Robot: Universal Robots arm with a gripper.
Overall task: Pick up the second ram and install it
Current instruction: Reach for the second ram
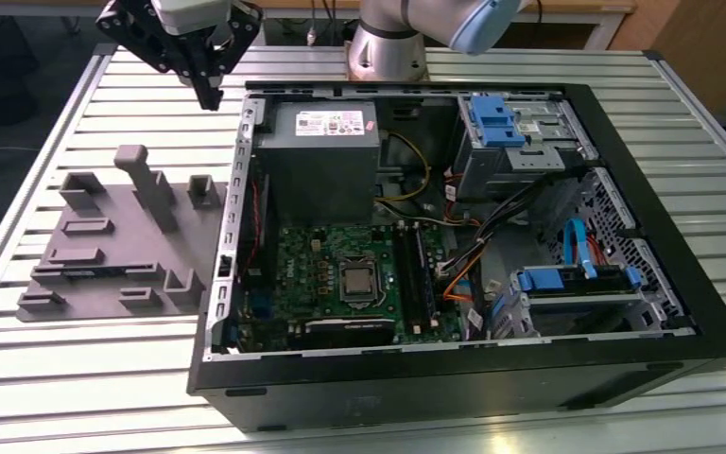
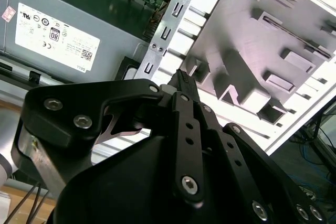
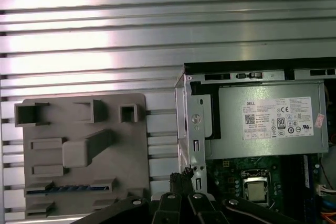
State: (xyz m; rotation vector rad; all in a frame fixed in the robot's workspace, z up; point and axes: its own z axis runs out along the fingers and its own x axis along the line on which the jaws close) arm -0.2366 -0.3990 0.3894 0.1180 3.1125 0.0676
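- The gripper (image 1: 208, 97) is seen at 11 o'clock in the exterior view, fingers closed together, nothing held.
- The second ram (image 3: 68, 188) is seated in the grey holder tray (image 3: 134, 150).

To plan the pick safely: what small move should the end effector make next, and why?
Probably bring the end effector over the grey holder tray, above the blue-green ram stick. The stick lies in a tray slot, and the end effector hangs near the computer case corner, holding nothing.
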